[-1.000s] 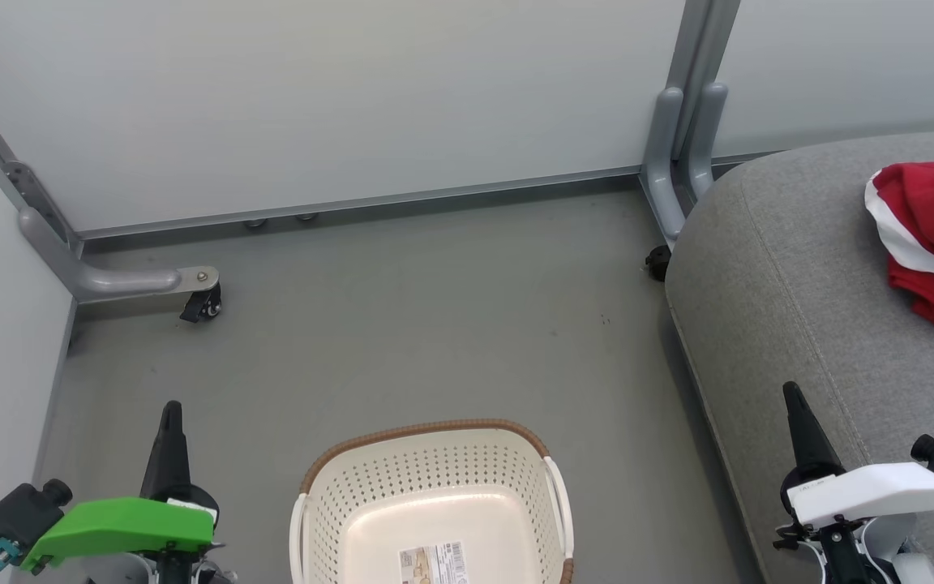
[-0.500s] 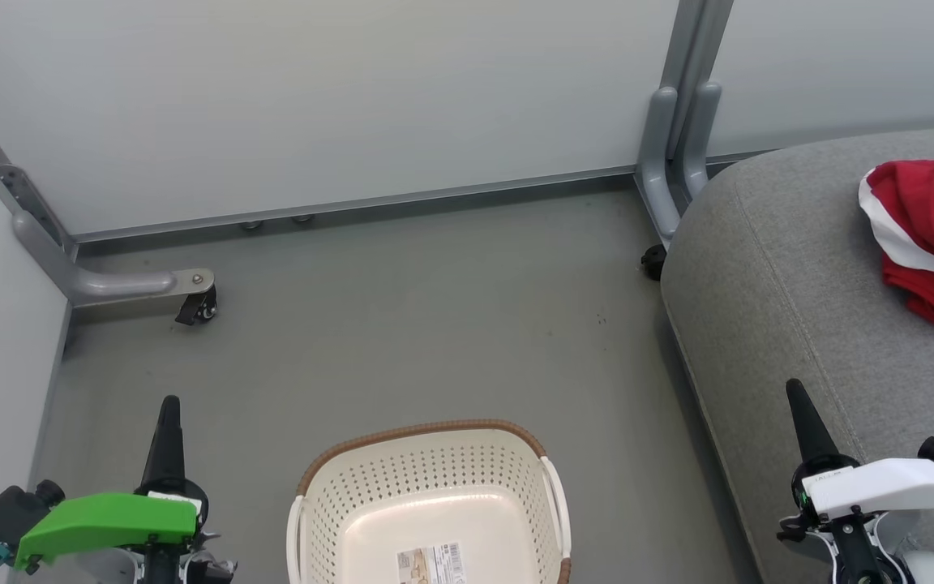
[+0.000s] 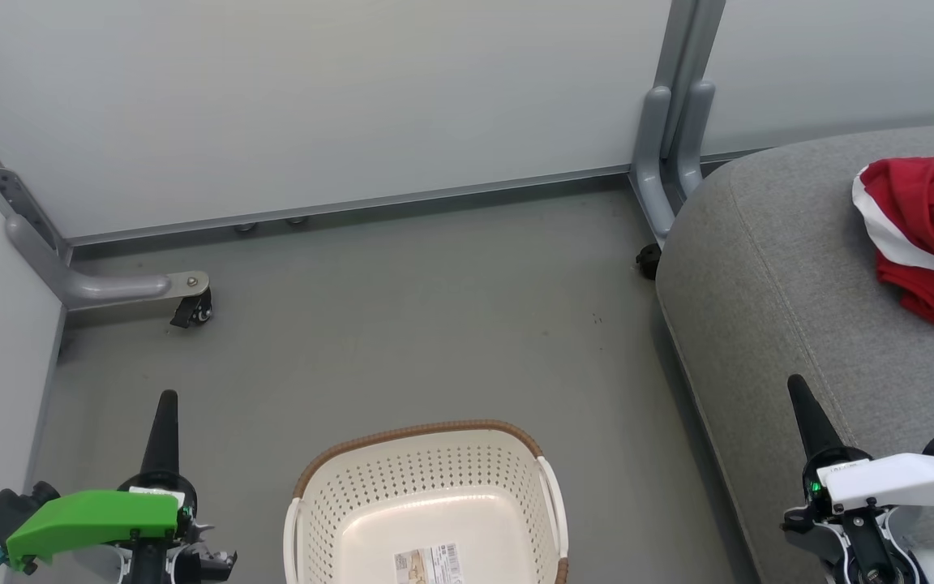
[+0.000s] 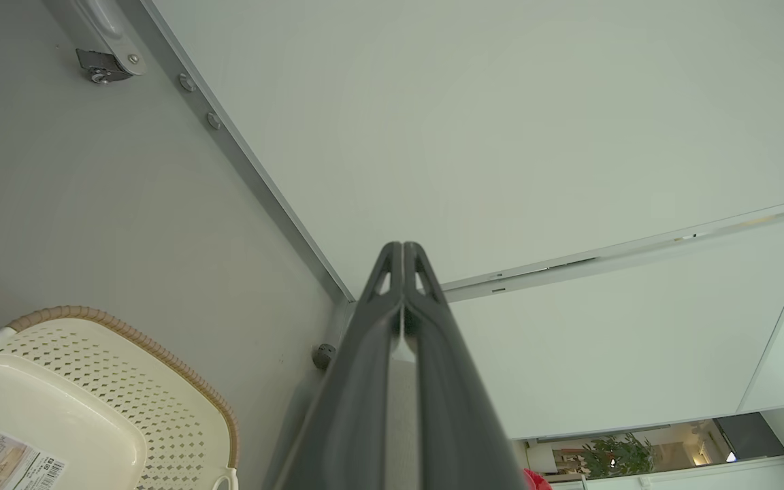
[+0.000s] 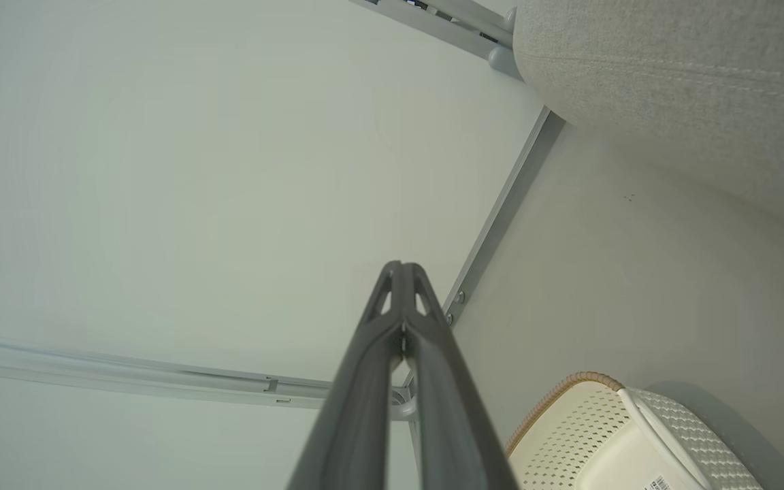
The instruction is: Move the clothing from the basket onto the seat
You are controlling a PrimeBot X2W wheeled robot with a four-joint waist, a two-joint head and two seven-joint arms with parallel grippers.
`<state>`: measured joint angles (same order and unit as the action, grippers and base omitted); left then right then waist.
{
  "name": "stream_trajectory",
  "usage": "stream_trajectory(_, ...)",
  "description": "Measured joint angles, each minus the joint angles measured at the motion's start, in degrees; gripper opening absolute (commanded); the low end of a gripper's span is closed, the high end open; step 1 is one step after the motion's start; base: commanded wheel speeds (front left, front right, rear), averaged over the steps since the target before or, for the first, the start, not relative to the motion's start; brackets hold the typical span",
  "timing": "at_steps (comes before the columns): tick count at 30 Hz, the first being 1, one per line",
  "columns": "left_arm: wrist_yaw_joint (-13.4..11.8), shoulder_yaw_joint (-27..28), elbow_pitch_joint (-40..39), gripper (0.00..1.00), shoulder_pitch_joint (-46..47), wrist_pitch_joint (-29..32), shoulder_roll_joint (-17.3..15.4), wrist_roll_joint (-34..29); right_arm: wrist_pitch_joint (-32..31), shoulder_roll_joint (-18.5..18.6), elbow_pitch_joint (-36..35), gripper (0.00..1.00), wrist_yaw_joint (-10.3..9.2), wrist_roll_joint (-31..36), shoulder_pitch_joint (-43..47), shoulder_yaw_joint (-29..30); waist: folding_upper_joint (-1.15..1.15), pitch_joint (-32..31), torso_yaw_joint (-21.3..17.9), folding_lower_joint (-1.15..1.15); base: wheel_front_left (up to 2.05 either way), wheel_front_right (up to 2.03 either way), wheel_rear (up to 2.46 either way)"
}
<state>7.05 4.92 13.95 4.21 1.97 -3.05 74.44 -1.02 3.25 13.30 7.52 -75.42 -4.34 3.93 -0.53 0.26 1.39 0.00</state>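
From the head cam: spotted the red clothing (image 3: 925, 231), white band showing, heaped on the grey seat (image 3: 775, 308) at far right, cut by the frame edge. From the left wrist, just a red sliver at the bottom. Basket (image 3: 426, 427) down on the floor (image 3: 402, 324) between the arms, bottom bare but for a sticker. Left gripper (image 3: 167, 399) and right gripper (image 3: 795, 383) both pinched shut, gripping nothing. Loads of open floor ahead up to the partition panels (image 3: 313, 105); seat's rounded edge just beside the right one.
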Motion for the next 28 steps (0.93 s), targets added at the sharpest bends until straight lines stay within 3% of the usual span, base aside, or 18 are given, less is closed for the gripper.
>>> stream_trajectory(28, 0.2, 1.1, 0.1, 0.00, 1.2, 3.3, 0.1, 12.5, -3.5, 0.0, 0.4, 0.00, -0.01, -12.3, -1.1, 1.3, 0.00, -0.1, -0.9, 0.00, 0.00, 0.00, 0.00)
